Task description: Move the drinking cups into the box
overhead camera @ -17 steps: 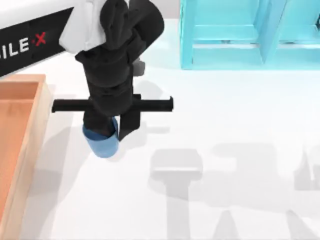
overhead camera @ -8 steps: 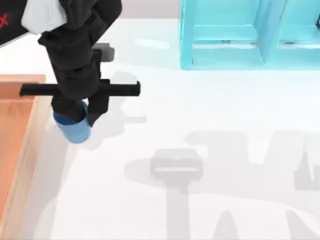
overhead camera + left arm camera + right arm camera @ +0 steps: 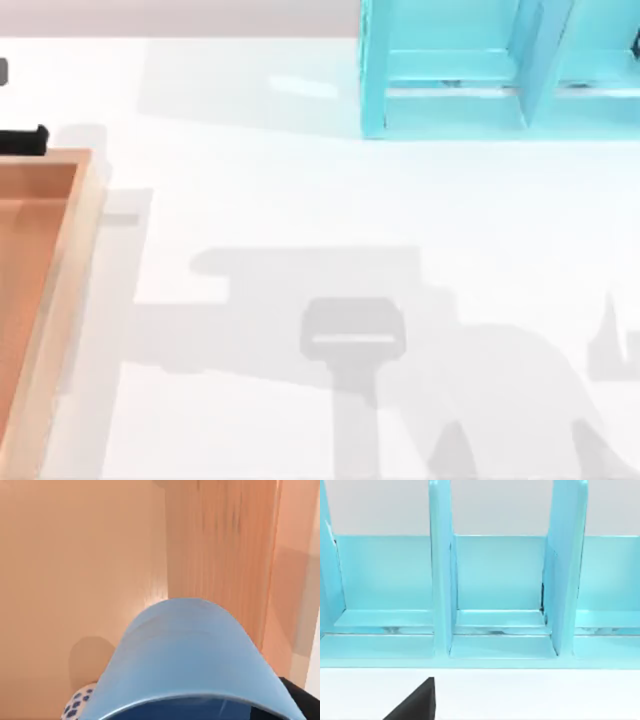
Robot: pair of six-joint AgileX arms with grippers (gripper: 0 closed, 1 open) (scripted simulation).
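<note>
The left gripper is holding the blue cup above the box floor (the patterned cup is already lying inside), so only the release is remaining.

Two cups: one plain blue cup, and one white cup with a blue pattern, of which a small part peeks out beside the blue one. One wooden box. One turquoise cabinet, with at least three open bays visible from the right wrist.
</note>
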